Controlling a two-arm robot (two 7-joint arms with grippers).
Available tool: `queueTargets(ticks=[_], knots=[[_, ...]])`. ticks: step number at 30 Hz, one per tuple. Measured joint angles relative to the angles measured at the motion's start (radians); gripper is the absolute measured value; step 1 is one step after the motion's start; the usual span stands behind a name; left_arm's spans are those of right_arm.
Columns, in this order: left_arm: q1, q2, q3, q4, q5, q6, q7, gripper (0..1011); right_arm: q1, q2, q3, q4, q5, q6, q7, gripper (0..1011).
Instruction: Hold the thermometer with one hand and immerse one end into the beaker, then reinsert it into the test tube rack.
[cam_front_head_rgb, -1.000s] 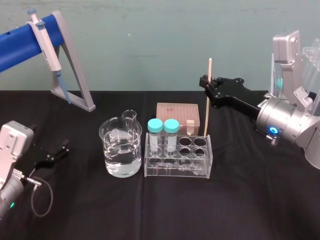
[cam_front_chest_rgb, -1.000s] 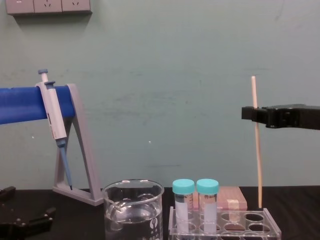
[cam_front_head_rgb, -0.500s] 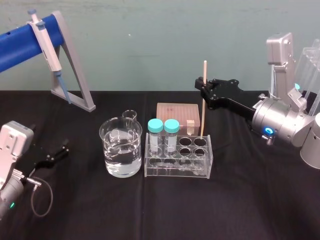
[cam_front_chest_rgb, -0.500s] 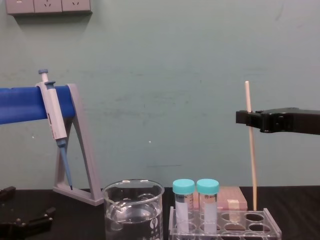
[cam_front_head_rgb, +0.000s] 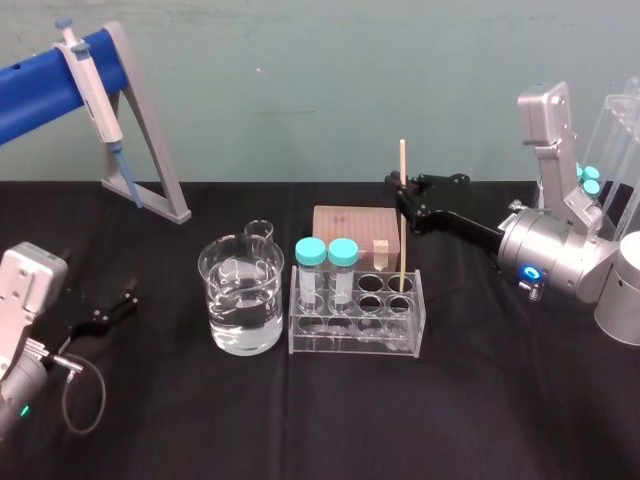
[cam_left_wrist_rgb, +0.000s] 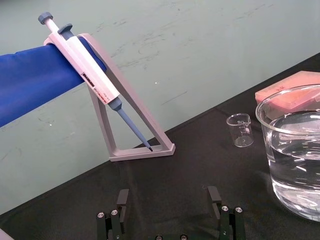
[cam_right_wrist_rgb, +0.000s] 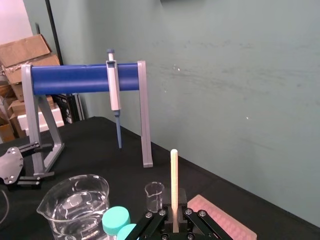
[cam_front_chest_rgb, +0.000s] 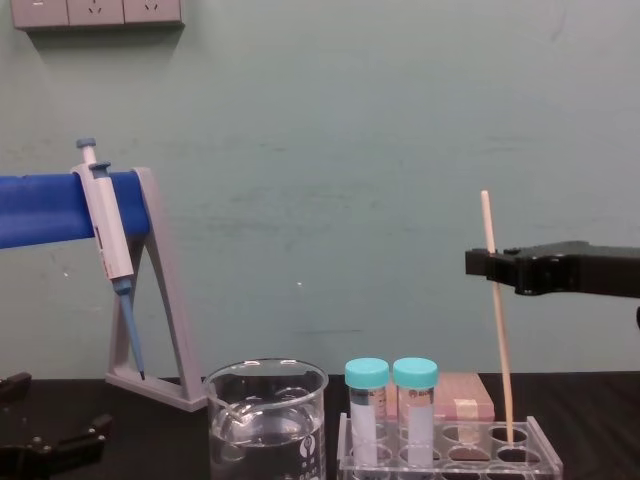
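The thermometer (cam_front_head_rgb: 402, 160) stands upright as a thin pale rod, with my right gripper (cam_front_head_rgb: 400, 188) shut on its upper part. Its lower end sits inside a hole at the right end of the clear test tube rack (cam_front_head_rgb: 350, 345). The chest view shows the thermometer (cam_front_chest_rgb: 498, 340) leaning slightly, its tip down in the rack (cam_front_chest_rgb: 445, 462), and the right gripper (cam_front_chest_rgb: 490, 265) around it. In the right wrist view the thermometer (cam_right_wrist_rgb: 174, 180) rises from between the closed fingers. The beaker (cam_front_head_rgb: 241, 300), half full of water, stands left of the rack. My left gripper (cam_left_wrist_rgb: 168, 200) rests open on the table at far left.
Two teal-capped tubes (cam_front_head_rgb: 327, 252) occupy the rack's left holes. Behind the rack lies a pink box (cam_front_head_rgb: 350, 222), and behind the big beaker a tiny glass beaker (cam_front_head_rgb: 258, 231). A grey-and-blue pipette stand (cam_front_head_rgb: 150, 150) with a pipette (cam_front_head_rgb: 90, 70) is at the back left.
My right gripper has come down and to the left with the thermometer. The rod's lower end has dropped from just above the rack into a right-hand hole. The left arm has not moved.
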Motion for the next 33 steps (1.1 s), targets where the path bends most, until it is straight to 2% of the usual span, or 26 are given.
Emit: queueTargets(ticks=[12,33], knots=[[0.0,0.0,0.0,0.0,0.0,0.0,0.0,1004,-0.005,-0.02,-0.007,0.05,-0.01,-0.018,0.008,48],[0.0,0.0,0.0,0.0,0.0,0.0,0.0,1004,-0.018,-0.036,-0.002,0.085,-0.03,-0.023,0.005,48]])
